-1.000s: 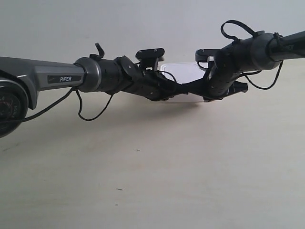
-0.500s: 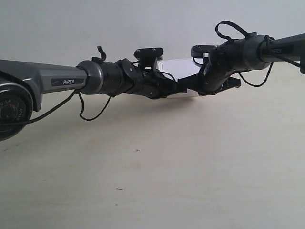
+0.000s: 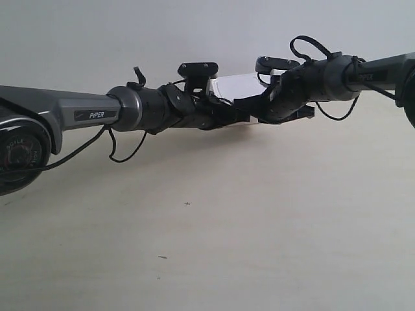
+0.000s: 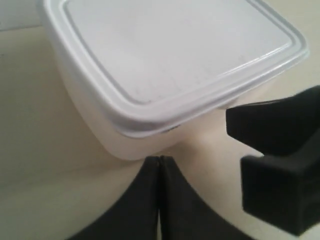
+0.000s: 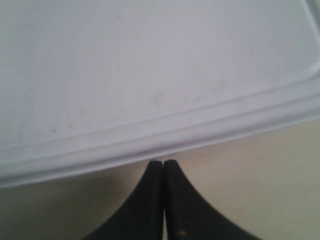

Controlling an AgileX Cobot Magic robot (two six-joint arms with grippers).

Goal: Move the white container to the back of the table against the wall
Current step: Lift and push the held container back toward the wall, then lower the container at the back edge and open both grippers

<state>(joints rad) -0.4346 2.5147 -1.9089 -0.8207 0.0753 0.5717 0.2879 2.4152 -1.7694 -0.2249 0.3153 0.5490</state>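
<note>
From the exterior view, the arm at the exterior view's left (image 3: 149, 107) and the arm at the exterior view's right (image 3: 324, 74) cover most of the white container (image 3: 240, 85). I can't see its base, or whether it touches the wall (image 3: 97, 32). Both wrist views crop its far end, and the right one is blurred.

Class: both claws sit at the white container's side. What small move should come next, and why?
Probably a short joint push toward the wall. The left claw and right claw are shut, tips at the near side of the white container, which sits close to the back edge of the table; contact with the wall cannot be confirmed.
</note>
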